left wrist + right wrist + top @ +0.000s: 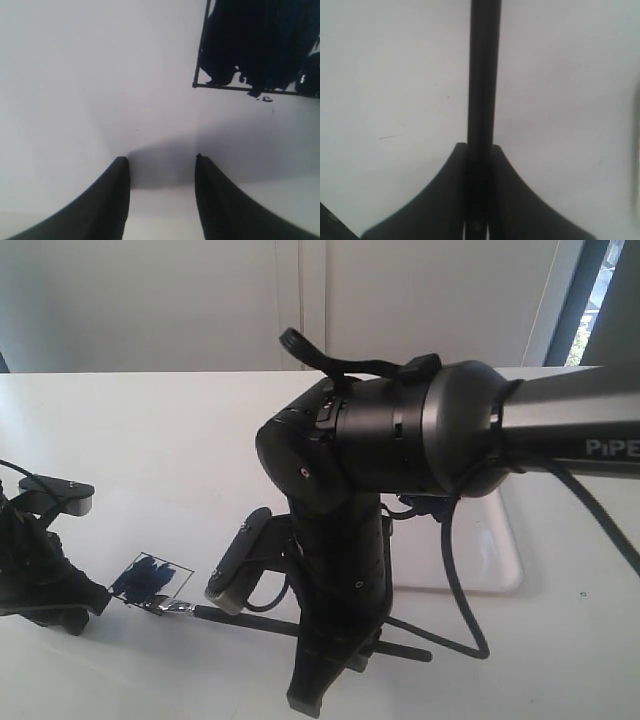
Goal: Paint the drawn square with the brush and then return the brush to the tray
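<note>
Prob. a robot lab/test rm: white table (150,440), plain white wall (150,300), window (598,290), branded robot arm (560,430).

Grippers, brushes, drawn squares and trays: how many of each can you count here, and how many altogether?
brush: 1
drawn square: 1
tray: 1
grippers: 2 (left gripper, right gripper)
Total: 5
</note>
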You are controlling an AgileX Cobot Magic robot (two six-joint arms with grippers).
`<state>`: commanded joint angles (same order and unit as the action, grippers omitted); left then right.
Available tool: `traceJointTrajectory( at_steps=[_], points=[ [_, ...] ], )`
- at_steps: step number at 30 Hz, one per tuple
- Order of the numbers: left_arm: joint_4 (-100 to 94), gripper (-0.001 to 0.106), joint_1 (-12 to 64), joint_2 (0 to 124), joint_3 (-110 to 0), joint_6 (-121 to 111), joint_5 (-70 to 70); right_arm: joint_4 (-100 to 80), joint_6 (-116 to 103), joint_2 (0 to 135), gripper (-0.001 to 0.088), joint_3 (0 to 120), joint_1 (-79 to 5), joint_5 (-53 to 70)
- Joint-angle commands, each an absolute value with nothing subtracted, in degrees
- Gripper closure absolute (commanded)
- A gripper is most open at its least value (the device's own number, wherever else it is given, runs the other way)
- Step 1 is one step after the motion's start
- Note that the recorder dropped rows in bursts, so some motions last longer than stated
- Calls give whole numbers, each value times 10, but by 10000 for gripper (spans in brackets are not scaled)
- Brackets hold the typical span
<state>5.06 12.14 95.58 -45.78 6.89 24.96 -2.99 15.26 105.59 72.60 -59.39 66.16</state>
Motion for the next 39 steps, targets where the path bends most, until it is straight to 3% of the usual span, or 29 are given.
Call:
traceJointTrajectory(
  at_steps=[39],
  points=[
    [53,585,121,995,-458,77,244,-114,76,1056,868,726,-594,642]
  ],
)
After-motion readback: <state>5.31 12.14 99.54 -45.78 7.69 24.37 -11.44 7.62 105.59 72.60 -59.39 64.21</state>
